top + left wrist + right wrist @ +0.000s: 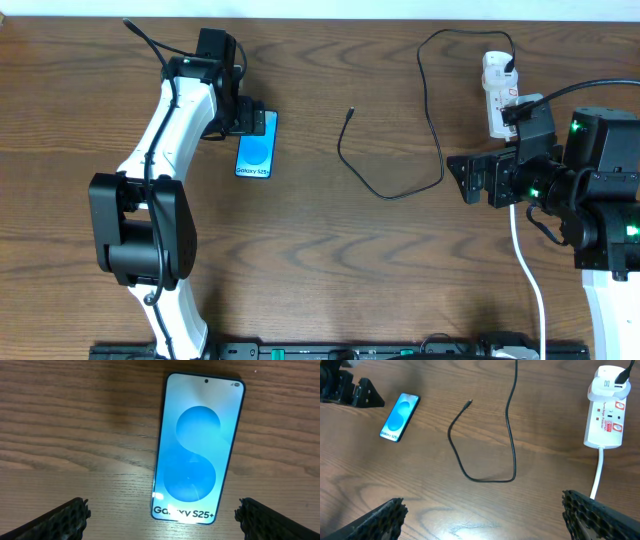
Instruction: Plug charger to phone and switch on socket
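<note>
One wide-open, empty left hand [162,512] near phone [197,447].

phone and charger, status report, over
Left gripper open, over the phone, not holding it. Right gripper open, empty, short of the socket. Charger tip loose on the table, apart from the phone; plug in socket. Nothing between them.

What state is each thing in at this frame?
phone: flat on the table, screen lit, no cable in it.
charger: plug in the socket, connector tip loose on the table.
socket: charger plugged in; switch position unreadable.
left gripper: open, empty, over the phone.
right gripper: open, empty.
</note>
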`<state>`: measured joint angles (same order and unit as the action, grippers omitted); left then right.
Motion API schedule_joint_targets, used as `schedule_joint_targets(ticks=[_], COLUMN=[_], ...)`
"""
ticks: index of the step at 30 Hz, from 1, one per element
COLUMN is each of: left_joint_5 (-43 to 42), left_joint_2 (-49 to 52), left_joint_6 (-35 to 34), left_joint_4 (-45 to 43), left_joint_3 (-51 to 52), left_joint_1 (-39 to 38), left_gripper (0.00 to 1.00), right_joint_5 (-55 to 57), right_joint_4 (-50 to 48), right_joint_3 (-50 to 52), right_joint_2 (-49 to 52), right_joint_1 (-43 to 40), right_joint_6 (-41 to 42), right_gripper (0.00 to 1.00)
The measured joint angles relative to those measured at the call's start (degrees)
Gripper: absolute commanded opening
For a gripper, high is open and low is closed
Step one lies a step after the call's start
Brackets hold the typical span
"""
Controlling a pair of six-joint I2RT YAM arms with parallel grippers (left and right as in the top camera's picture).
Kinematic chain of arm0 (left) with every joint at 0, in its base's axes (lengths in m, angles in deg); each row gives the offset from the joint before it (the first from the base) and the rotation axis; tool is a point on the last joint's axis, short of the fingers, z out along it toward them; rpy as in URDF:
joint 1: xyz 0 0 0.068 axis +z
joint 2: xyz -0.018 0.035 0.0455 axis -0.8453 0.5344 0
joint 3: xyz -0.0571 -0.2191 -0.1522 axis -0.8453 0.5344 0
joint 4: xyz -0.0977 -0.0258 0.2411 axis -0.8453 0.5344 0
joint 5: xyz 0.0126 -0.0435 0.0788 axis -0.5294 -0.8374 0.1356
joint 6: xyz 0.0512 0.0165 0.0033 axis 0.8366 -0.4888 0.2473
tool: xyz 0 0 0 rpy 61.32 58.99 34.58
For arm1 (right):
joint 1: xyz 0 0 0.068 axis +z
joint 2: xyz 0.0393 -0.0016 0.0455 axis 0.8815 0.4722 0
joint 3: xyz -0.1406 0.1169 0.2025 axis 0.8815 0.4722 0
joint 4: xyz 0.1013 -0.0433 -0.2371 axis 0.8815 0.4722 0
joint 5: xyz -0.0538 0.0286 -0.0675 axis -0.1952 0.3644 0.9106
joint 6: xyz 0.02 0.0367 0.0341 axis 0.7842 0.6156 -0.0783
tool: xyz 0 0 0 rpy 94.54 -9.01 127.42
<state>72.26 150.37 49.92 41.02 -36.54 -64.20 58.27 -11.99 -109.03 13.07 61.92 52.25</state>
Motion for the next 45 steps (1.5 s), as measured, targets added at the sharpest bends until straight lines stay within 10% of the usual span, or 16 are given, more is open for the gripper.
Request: schedule_joint_targets(ticks=[45], left_joint_5=[0.20], left_joint_2=[8.28], left_joint_6=[6.01], left_joint_4=[-5.31], left_joint_3=[0.00], left_joint_1=[-3.74], left_gripper=[0.98], right_joint_5=[0.00], right_joint_4=[0.50], right_joint_3=[0.00], right_joint_2=[0.81], right_joint_1=[0.00], right_joint_6=[-0.55], right_gripper=[0.99])
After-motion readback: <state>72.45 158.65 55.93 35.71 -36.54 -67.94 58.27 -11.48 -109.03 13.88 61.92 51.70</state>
